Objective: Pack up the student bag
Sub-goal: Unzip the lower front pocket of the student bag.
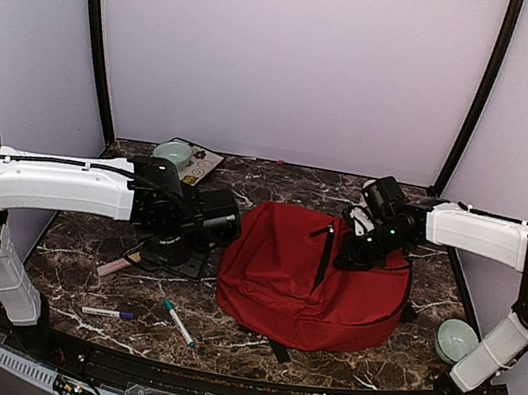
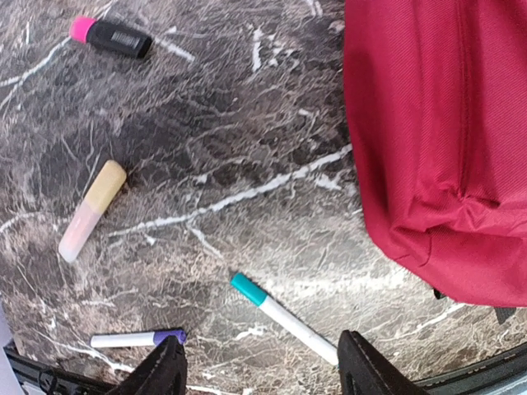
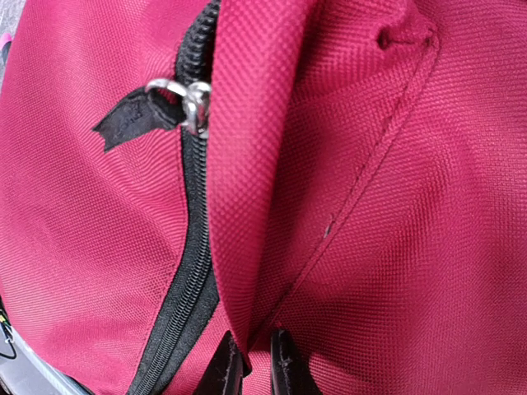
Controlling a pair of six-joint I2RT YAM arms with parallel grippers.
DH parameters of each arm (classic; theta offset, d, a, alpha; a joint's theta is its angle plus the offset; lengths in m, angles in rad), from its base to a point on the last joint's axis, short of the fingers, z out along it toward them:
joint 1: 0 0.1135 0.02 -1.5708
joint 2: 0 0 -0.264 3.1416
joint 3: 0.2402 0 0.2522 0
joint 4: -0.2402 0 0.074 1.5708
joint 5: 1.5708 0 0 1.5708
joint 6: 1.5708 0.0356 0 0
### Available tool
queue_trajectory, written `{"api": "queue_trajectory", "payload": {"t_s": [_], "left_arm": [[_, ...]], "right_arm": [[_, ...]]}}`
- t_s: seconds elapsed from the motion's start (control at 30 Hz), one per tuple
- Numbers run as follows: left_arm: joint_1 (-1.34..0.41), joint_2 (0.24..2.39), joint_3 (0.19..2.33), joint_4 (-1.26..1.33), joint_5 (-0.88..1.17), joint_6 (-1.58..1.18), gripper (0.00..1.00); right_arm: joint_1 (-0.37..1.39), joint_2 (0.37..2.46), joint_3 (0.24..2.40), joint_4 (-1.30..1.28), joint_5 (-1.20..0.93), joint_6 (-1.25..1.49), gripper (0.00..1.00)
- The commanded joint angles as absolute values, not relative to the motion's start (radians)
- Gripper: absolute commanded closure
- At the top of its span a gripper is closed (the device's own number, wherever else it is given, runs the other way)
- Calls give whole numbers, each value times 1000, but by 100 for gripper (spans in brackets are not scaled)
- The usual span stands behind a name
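Soft red woven bag [image 1: 316,277] lay slumped on veined dark marble table [image 1: 81,258], right of centre. Black toothed zip [image 3: 185,271], metal pull [image 3: 191,99]. Right gripper [image 3: 251,362] pinched a fabric fold beside zip. Left gripper [image 2: 259,370] gaped wide above slim teal-capped pen [image 2: 280,317].

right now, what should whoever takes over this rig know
Left gripper open, hovering over the teal marker on the table.
Right gripper pinched shut on a fold of the student bag beside its zipper.
Purple marker and pink-capped highlighter also lie loose left of the bag.
Done: nothing visibly packed.
Left: open the bag, load the items.
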State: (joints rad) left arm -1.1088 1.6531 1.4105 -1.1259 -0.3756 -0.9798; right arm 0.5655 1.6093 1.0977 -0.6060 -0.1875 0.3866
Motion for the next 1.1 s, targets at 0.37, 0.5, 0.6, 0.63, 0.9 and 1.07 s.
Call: {"api": "queue_trajectory", "payload": {"t_s": [0.37,0.5,0.6,0.63,0.9,1.07], "left_arm": [[-1092,1476,1179,-1027,-269,-1108,40],[-1089,1464,1156,-985,-259,-1096,42],[-1089,1459,1158,-937,-255,-1043,45],[-1089,1459,1162,-921,-255,-1022,46],[-1089,1480,1235,-685,-210,-756,49],[-1095,1595,1383,-517,-240,-451,49]], "right_arm": [[564,1636,1146,-681,-173,352,87],[563,1637,1146,-685,-179,347,86],[563,1641,1146,-689,-177,342,86],[562,1640,1146,-688,-177,341,86],[561,1638,1194,-680,-191,342,84],[534,1665,1259,-679,-217,344,79]]}}
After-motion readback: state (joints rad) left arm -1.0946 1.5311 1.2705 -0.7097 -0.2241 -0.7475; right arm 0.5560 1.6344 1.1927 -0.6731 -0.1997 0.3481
